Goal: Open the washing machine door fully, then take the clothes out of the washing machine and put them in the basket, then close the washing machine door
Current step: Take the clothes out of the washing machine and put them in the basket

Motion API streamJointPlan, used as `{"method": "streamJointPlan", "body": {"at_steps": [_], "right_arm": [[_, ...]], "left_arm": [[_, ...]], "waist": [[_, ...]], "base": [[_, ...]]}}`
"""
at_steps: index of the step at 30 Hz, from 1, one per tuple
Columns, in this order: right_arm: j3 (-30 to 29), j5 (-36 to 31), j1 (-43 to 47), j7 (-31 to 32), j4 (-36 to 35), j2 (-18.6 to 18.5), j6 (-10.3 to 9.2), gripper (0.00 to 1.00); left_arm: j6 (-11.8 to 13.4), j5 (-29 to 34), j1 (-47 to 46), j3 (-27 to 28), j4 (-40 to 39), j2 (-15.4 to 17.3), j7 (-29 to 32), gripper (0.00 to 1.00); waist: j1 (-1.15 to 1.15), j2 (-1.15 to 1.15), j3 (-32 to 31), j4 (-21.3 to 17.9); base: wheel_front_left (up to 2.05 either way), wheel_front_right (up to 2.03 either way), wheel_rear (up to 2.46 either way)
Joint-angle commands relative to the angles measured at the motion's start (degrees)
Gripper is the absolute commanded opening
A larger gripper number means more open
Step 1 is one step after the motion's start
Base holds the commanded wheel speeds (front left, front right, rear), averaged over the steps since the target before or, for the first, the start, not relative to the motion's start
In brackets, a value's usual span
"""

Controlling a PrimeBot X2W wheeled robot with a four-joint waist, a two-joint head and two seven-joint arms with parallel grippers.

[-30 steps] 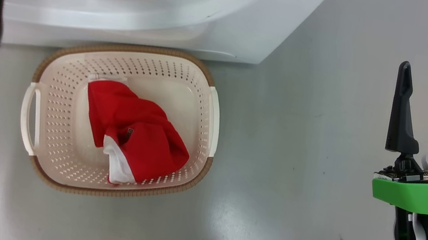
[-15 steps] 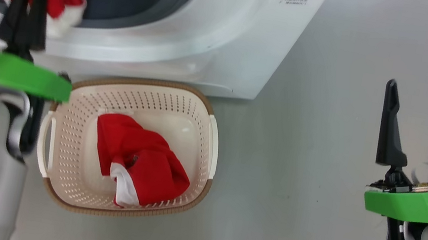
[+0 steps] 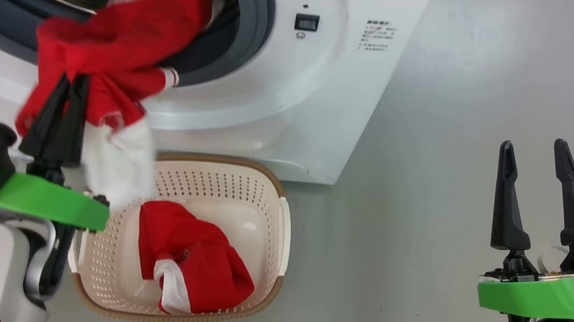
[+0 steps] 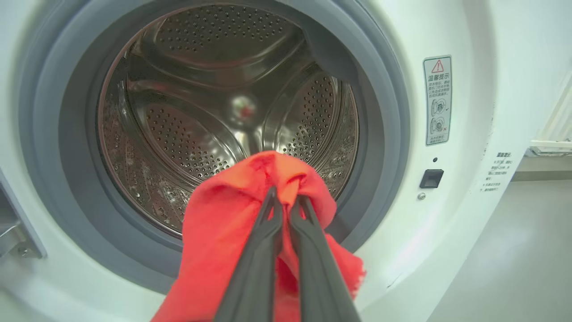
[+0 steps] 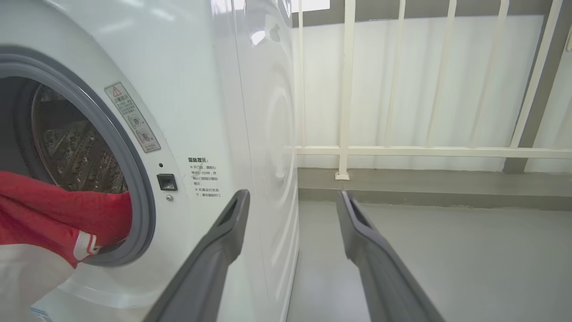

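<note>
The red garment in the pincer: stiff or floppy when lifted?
Probably floppy: the soft red fabric garment droops in folds around the shut left pincer. Likely light too: one narrow pinch carries it.

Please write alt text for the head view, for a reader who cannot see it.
The left gripper is shut on a red garment that trails out of the open washing machine, near a cream basket holding a second red garment. The right gripper stands open over the grey floor.
</note>
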Motion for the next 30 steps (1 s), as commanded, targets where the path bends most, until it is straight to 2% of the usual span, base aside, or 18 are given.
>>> {"method": "streamJointPlan", "body": {"at_steps": [1, 11, 17, 22, 30], "right_arm": [[1.5, 0.7, 0.5, -0.4, -1.2, 0.0, 0.12, 1.0], [1.4, 1.1, 1.9, -0.4, -1.1, 0.0, 0.12, 1.0], [1.2, 0.9, 2.2, -0.4, -1.7, 0.0, 0.12, 1.0], [1.2, 0.7, 1.5, -0.4, -2.2, 0.0, 0.12, 1.0], [1.5, 0.8, -0.3, -0.4, -2.5, 0.0, 0.12, 1.0]], "left_arm": [[-0.3, -0.4, 0.9, 1.6, -2.3, 1.3, -0.5, 0.0], [-0.6, -2.3, 7.1, 0.0, -6.9, 0.3, -0.4, 0.0], [-0.8, -6.2, 10.7, -5.2, -6.3, -0.9, 1.9, 0.0], [-0.9, -11.2, 10.9, -8.9, -0.7, -0.8, 2.9, 0.0], [-0.9, -17.2, 6.3, -12.8, 12.7, 0.5, 1.3, 0.0]], "waist": [[0.0, 0.0, -1.7, 0.2], [0.0, 0.0, -5.0, 0.3], [0.0, 0.0, -4.4, 0.3], [0.0, 0.0, -2.6, 0.2], [0.0, 0.0, 1.0, -0.6]], "base": [[0.0, 0.0, 0.0], [0.0, 0.0, 0.0], [0.0, 0.0, 0.0], [0.0, 0.0, 0.0], [0.0, 0.0, 0.0]]}}
